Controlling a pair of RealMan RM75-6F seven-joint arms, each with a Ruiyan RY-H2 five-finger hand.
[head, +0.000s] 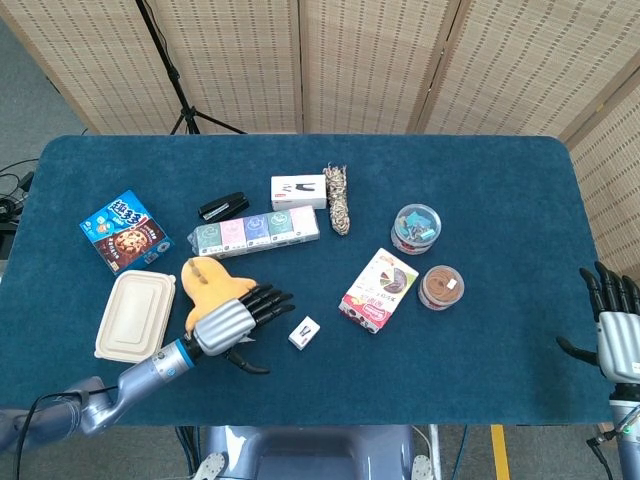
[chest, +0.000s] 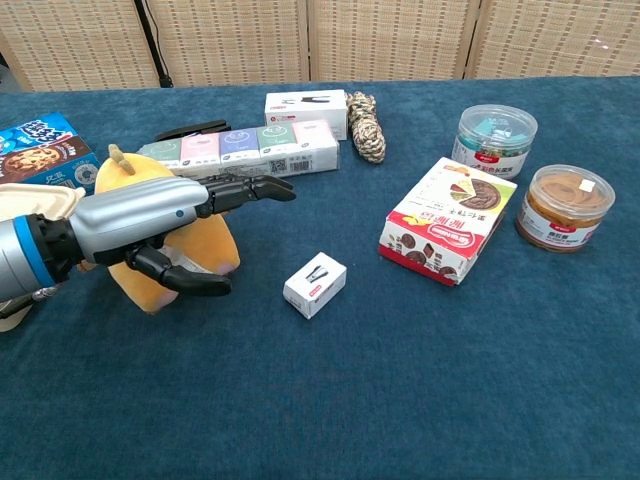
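Left hand (chest: 150, 220) open, fingers (chest: 250, 190) spread and extended, holding nothing; hovering over near side of yellow plush toy (chest: 150, 195) in chest view. Plush on the blue cloth-covered table (head: 480, 200), just behind and under the palm, partly hidden by it; contact between hand and toy: cannot tell. In head view same plush (head: 212, 283) pokes out above the left hand (head: 225, 325), toward the far side. Beige lidded plastic food container (head: 135, 314) just left of toy. Small white box with black clip print (chest: 315, 284) near the fingertips, to their right, apart from them. Long pastel multi-pack box (chest: 245, 152) just behind toy; black stapler (head: 223, 206) and white box with black picture (head: 298, 190) further back. Blue cookie box (head: 125, 230) far left. Coiled rope bundle (head: 338, 199), red-white chocolate box (head: 380, 289), clear tub of clips (head: 416, 228), brown-filled jar (head: 441, 287) well to the right. Right hand (head: 618, 335) at right table edge, fingers apart, empty, well away from everything.
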